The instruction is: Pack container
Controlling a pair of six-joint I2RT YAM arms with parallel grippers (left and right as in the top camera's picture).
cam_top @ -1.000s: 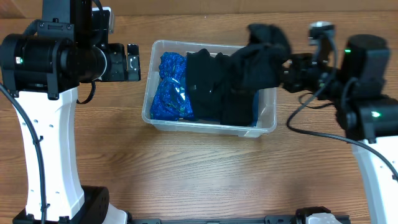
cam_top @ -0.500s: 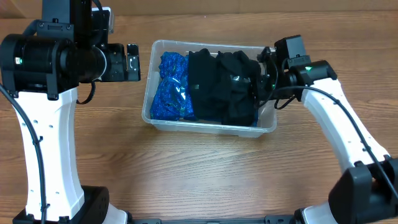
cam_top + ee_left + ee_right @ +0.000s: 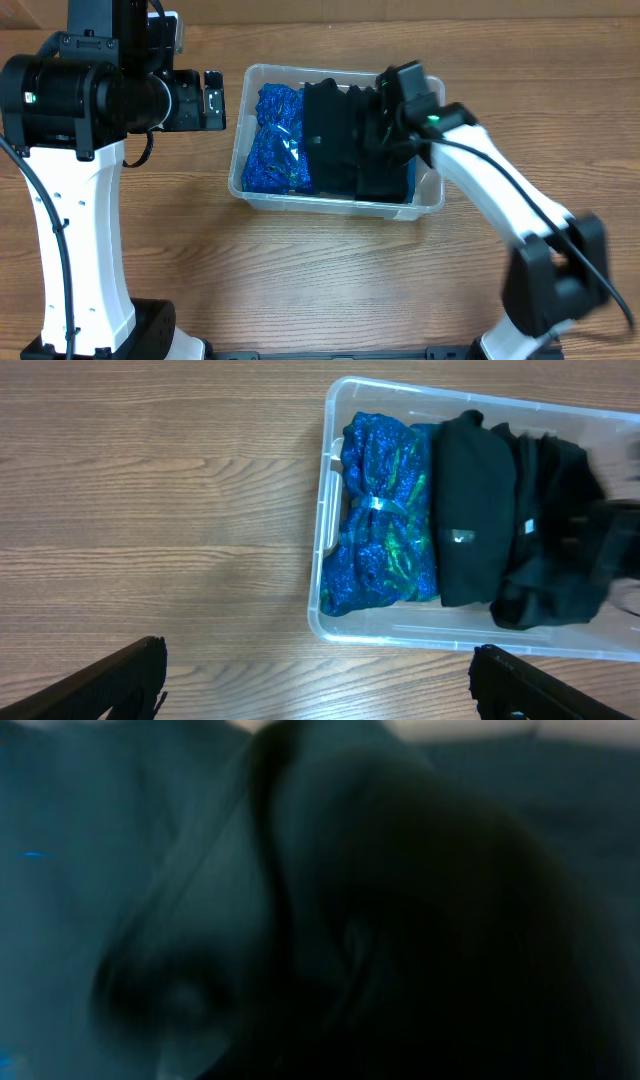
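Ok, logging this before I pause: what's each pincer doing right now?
Left pincer: open, empty.
Right pincer: down in the black clothes inside the container; open or closed cannot be told.

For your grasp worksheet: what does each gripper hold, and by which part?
Left gripper: open, empty. Right gripper sits in the black garment; hold cannot be told.

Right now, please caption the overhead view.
Right gripper buried in black clothing inside clear container, beside blue bundle; left gripper outside.

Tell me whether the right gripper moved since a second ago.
Yes: the right gripper moved left, from the container's right edge onto the black clothes inside.
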